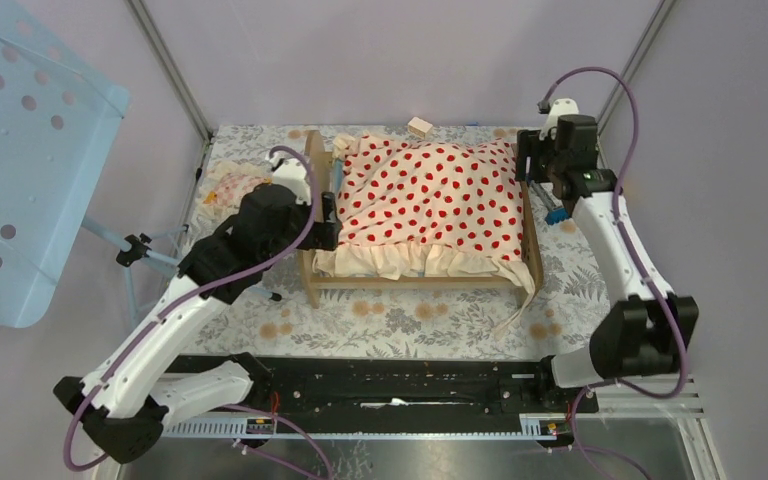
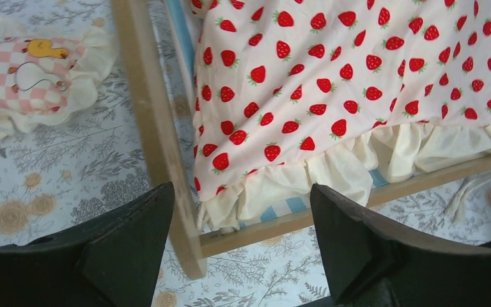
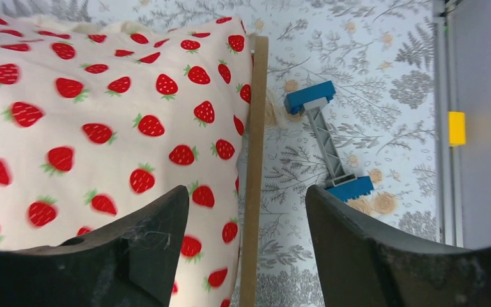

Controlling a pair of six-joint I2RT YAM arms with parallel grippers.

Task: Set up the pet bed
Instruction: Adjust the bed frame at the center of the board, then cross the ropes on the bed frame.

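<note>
Pale lilac walls close in a bench [image 1: 400, 325] covered in a grey leaf-and-flower print, with a blue perforated panel [image 1: 20, 170] leaning at the far left. The pet bed [image 1: 309, 285] stands in the middle of the bench, its light wood frame running left to right. A cream blanket [image 1: 430, 190] printed with red strawberries lies over nearly all of it, and its ruffled edge lies mostly inside the near rail. A little of the blue-and-white striped mattress [image 2: 275, 211] shows beneath the ruffle at the bed's near left corner.

A pink checked pillow [image 2: 25, 73] with a frilled edge lies on the bench just left of the bed, apart from the frame. A small wooden block [image 1: 420, 127] sits behind the bed. To the bed's right lies a grey bar with blue ends [image 3: 329, 144], near the end board but not touching it.

The left arm [image 1: 260, 225] reaches over the bed's near left corner. The left jaws stand wide apart above that corner and grip nothing. The right arm [image 1: 570, 150] hangs over the bed's right end. The right jaws are also spread wide — the end board and the blanket's edge show between them, and nothing is held.
</note>
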